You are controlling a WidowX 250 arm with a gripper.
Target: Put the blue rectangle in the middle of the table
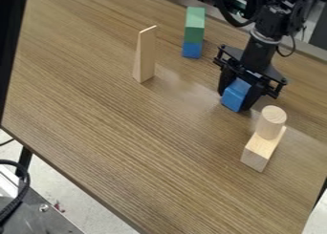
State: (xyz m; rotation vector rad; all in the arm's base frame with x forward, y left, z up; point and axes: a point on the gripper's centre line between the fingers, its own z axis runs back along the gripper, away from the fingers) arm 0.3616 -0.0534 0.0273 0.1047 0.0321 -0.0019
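The black gripper (240,90) hangs down at the right of the table (127,147), shut on the blue rectangle (234,99). One dark finger stands on either side of this block, and its lower part and front face show between them. Its upper end is partly hidden by the gripper. Whether the block touches the tabletop or hangs just above it, I cannot tell.
Behind and to the left, a green block (195,25) stands on another blue block (191,49). A tall thin wooden wedge (146,55) stands upright left of the gripper. Closer to the camera, a wooden cylinder (271,122) stands on a wooden block (260,151).
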